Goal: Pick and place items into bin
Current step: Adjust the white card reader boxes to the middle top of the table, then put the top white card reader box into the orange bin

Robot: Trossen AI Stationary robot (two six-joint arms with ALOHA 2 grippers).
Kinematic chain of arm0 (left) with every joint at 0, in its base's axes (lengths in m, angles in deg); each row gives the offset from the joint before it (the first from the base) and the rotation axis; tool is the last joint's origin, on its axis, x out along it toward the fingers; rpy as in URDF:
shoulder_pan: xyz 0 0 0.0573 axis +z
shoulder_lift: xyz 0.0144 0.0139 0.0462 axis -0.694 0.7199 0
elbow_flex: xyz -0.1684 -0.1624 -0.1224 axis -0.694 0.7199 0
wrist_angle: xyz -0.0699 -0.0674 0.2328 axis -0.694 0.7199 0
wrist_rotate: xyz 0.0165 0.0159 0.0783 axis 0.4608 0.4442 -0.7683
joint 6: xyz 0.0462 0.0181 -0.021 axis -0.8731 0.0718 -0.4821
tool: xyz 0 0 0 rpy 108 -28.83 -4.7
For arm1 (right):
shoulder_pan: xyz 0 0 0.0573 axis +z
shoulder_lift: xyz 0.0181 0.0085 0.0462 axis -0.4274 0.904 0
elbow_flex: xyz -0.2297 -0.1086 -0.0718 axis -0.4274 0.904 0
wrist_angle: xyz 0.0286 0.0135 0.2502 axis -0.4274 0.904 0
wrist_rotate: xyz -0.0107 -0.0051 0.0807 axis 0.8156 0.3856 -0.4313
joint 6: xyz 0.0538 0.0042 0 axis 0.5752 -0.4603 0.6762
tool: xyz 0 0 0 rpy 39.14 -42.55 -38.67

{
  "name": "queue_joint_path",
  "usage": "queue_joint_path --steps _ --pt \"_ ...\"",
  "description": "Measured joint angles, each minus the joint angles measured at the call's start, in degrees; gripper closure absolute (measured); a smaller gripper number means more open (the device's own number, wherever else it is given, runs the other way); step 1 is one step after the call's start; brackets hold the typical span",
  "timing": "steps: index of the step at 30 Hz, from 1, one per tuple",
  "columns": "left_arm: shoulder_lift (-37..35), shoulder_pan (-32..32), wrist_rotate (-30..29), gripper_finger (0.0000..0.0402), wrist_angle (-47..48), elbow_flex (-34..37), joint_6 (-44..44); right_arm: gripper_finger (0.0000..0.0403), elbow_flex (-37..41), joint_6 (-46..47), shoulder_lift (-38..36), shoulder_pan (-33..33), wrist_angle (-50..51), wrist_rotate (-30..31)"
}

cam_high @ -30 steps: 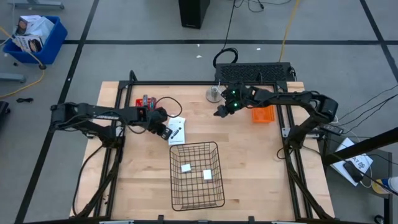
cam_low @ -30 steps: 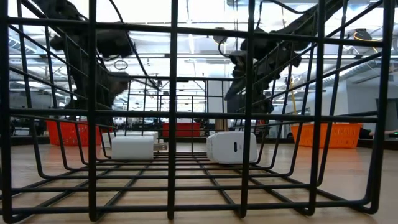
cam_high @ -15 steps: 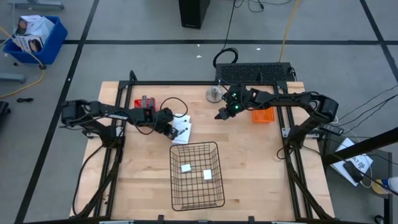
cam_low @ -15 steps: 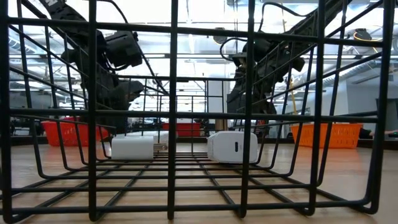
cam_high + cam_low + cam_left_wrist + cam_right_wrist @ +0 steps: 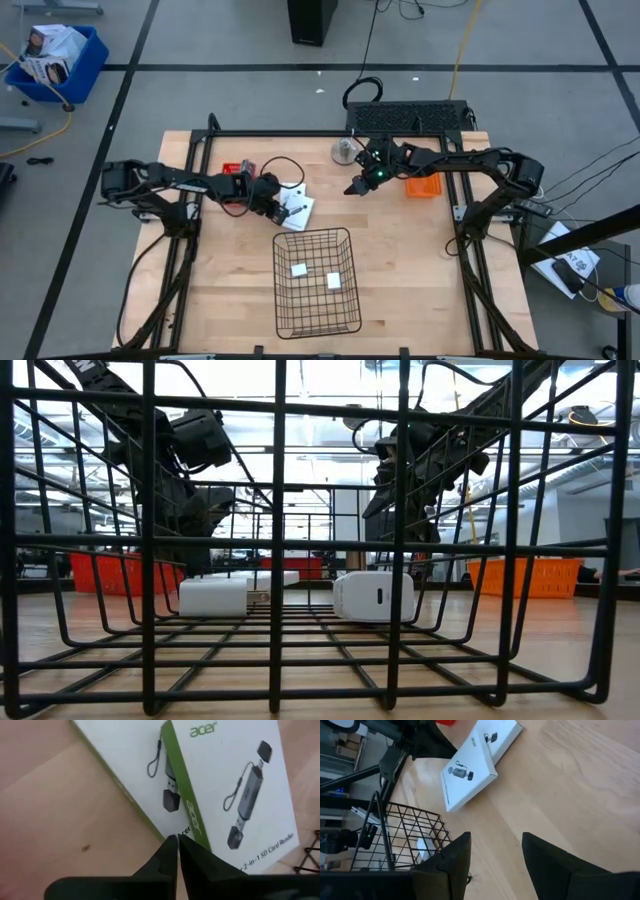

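Observation:
Two flat white card packets with black print and a green stripe lie overlapped on the table, just beyond the wire bin's far rim. My left gripper is shut, its tips at the packets' left side. My right gripper hangs open above bare wood, to the right of the packets. Two small white blocks rest on the bin floor, also in the low view. The slim grey-blue tool is at the red object, beside my left arm. My left gripper meets the upper packet with its shut fingertips, at the packet's edge by the green stripe. It comes slanting down from the table's left. The packets lie flat on the table; whether the tips press on the card or only push against it, I cannot tell.
A small orange crate sits to the right of my right gripper. A round metal piece and a black pad are at the far edge, a red object at the far left. Bare wood surrounds the bin.
My left gripper has moved toward the table's right, staying shut. The two packets have slid along the table with it toward the right and turned a little, ending near the bin's far rim.

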Motion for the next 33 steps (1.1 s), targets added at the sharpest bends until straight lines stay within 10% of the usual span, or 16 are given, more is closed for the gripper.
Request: queue_joint_path --steps 15,33 --pt "0.08 -0.02 2.39 0.0375 -6.05 0.11 -0.44 0.0234 5.43 -1.76 4.34 0.27 -2.65 0.06" --pt "-0.45 -1.18 5.98 0.0371 -7.19 0.02 -1.68 0.0234 5.39 6.83 14.51 3.7 -28.33 -4.52"
